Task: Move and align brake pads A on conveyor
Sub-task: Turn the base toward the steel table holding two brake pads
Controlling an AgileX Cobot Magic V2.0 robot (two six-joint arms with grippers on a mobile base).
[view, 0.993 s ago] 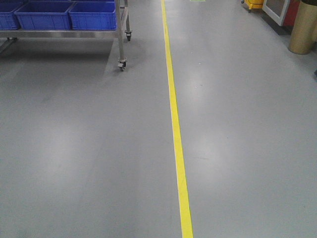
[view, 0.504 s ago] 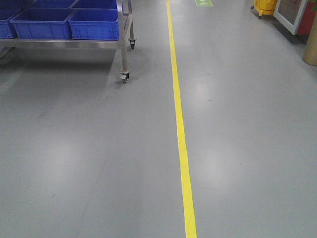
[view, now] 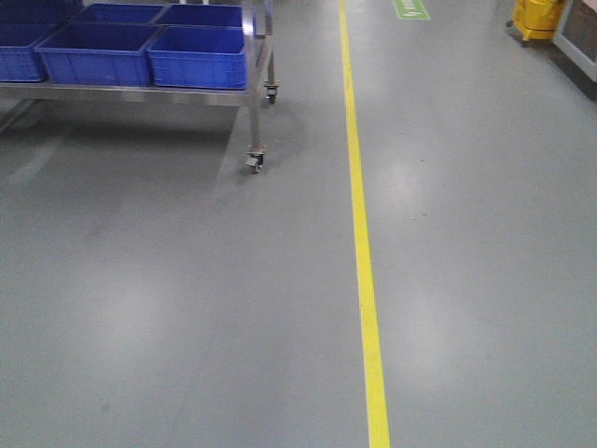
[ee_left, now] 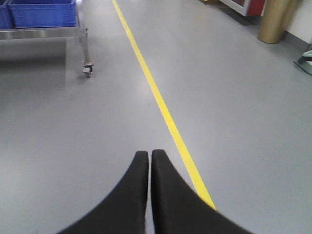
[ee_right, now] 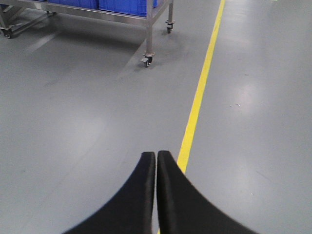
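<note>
The brake pads A and the conveyor are out of view in every frame. My left gripper [ee_left: 149, 153] is shut with nothing between its black fingers, held above grey floor beside a yellow floor line [ee_left: 161, 102]. Likewise, my right gripper [ee_right: 156, 154] is shut and empty, pointing along the yellow floor line [ee_right: 197, 97]. Neither gripper shows in the front view.
A steel trolley on castors [view: 254, 162] carries blue bins [view: 198, 54] at the far left; its castor [ee_left: 87, 70] and leg [ee_right: 148, 44] show in both wrist views. The yellow floor line [view: 364, 252] runs ahead. Farther off are a yellow cart [view: 536, 19] and a gold cylinder [ee_left: 275, 19].
The front view has shifted: the trolley, the blue bins and the yellow line have moved right and lower in frame. The gold cylinder at the right has left that view.
</note>
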